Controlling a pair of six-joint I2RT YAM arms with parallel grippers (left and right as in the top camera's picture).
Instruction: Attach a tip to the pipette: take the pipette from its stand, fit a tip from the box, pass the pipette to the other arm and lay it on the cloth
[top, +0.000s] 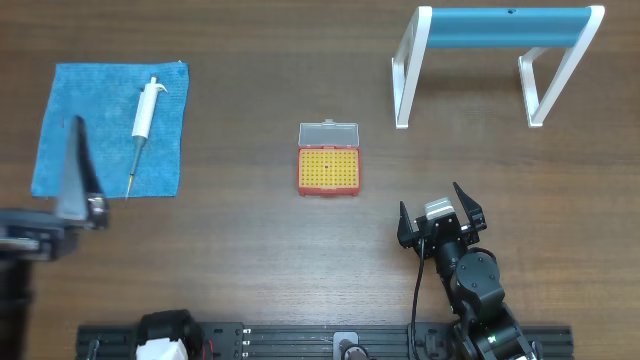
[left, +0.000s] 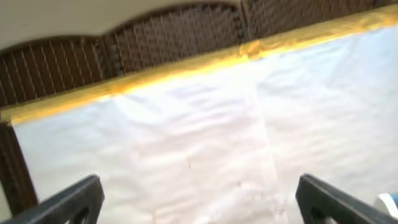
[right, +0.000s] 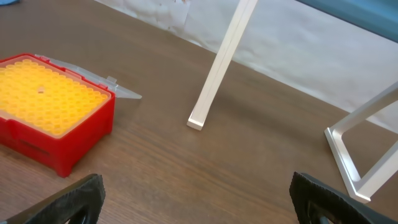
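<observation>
Spread fingers are shown by the left end effector (top: 75, 150), which is raised at the left edge of the surface (top: 250, 250), just beside the lower corner of the cloth (top: 60, 120); nothing is held between them. The right end effector (top: 432, 205) is likewise seen with its fingers apart and empty, low on the right side, nearer the arms than the box (top: 328, 170) and the stand (top: 500, 25) but well apart from both.

A dark brown surface with a fine wood grain is seen, matt and flat. Along its near edge a black rail (top: 300, 335) is fixed. In the left wrist view a white, slightly creased sheet (left: 199, 143) is seen, bordered by a yellow strip (left: 186, 65) and, behind that, a brown ribbed panel (left: 155, 37).

The pipette (top: 145, 110) is laid on the blue, nappy cloth at far left, its white handle away from the arms and its slim, yellowish tip (top: 130, 185) toward them. The box is red plastic and square, filled with rows of yellow tips, its clear lid folded open behind it. The stand is made of thin white angled legs under a long blue bar.
</observation>
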